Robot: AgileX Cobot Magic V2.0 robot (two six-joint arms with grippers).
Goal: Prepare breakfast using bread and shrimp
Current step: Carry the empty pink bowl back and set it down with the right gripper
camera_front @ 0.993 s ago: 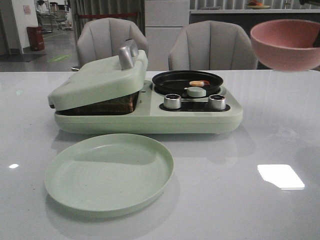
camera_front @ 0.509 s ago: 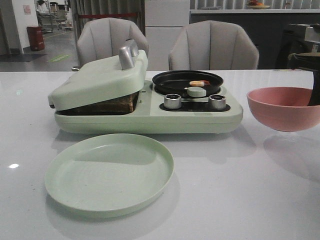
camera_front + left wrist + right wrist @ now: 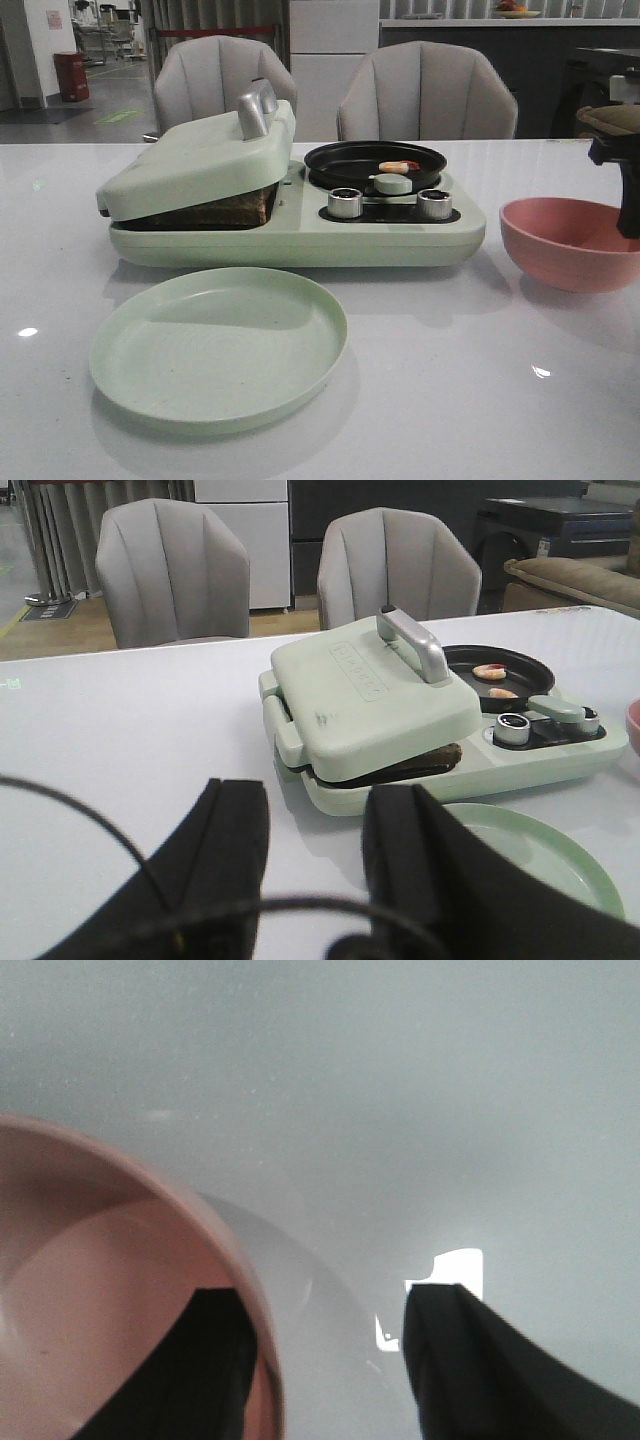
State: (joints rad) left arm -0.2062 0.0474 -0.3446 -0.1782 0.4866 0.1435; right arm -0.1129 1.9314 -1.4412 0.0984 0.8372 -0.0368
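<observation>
plate (image 3: 218, 345) at 7 o'clock, bare | pink bowl (image 3: 568, 243) at 3 o'clock on table (image 3: 430, 400); right gripper (image 3: 325, 1360) spread astride its rim | left gripper (image 3: 315, 850) spread, holding nothing | bread (image 3: 228, 210) under toaster lid (image 3: 200, 160), 10 o'clock | shrimp (image 3: 398, 167) in pan (image 3: 375, 162), 12 o'clock | step: probably placing bowl; next: let go, lift lid

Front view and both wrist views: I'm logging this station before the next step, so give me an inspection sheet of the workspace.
Surface: glossy white table, glare spots.
Job's things: brown-crusted bread under the pale green press lid; orange-pink shrimp in the black round pan.
Clutter: pale green round plate; pink bowl.
Grippers: left hand open, free; right hand straddling the bowl's rim, apart.
Cables: thin black wire.
Surroundings: two grey chairs.
</observation>
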